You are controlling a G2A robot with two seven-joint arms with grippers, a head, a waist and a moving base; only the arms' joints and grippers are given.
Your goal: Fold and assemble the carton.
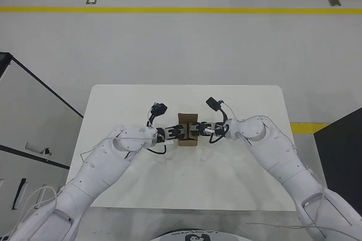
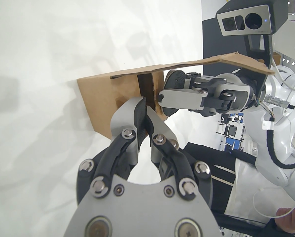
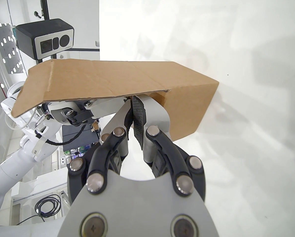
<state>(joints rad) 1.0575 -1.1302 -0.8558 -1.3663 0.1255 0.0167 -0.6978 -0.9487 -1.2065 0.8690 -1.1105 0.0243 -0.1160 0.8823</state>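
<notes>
You have the carton [image 1: 187, 118] on the table [image 1: 241, 175]. Your left gripper [image 2: 145, 106] and right gripper [image 3: 135, 104] are both squeezed tight, pressing on its cardboard.

Legend: I can read no text, number or sign. The carton [image 3: 127, 80] shows plain brown board on every visible face. Beyond the carton, the camera housing [image 3: 45, 38] on my left wrist bears a mark, and a white cable tag [image 2: 263, 124] bears print, both too small to read.
</notes>
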